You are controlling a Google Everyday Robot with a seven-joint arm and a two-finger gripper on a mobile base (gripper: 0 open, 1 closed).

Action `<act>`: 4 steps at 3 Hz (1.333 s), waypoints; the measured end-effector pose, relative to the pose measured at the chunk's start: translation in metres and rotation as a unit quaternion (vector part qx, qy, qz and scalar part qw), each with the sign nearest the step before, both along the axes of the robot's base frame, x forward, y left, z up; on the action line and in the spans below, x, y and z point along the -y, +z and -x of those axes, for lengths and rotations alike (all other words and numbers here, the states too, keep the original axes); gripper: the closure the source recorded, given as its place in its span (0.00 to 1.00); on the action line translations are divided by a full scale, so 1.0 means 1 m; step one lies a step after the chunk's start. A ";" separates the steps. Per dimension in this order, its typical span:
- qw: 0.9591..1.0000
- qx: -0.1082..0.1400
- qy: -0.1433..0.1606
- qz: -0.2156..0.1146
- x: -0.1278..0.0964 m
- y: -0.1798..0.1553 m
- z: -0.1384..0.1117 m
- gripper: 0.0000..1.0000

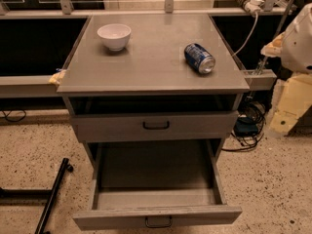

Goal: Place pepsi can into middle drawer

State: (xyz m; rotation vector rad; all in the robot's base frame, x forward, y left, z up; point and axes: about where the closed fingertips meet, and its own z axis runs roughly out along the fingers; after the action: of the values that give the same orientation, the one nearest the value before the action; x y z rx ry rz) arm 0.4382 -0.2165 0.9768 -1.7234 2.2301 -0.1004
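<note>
The pepsi can (199,58), blue with a silver end, lies on its side on the right part of the grey cabinet top (156,65). The middle drawer (156,172) is the lower front. It is pulled far out, and its deep tray is bare, with a dark loop handle (158,222) at the front. My gripper (288,104) shows as cream-coloured parts under the white arm shell (298,40) at the right edge. It is off to the right of the cabinet, apart from the can and higher than the cabinet top.
A white bowl (114,35) stands at the back left of the cabinet top. The upper drawer front (156,126) sits slightly out above the open tray. Cables (246,130) lie on the floor to the right, and a black bar (53,194) lies to the left.
</note>
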 end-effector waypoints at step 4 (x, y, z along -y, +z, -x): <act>0.997 0.056 -0.041 -0.040 -0.007 -0.026 -0.079 0.00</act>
State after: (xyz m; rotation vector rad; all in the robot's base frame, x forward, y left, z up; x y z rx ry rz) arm 0.5171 -0.2099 0.9507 -1.5466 2.1916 -0.1224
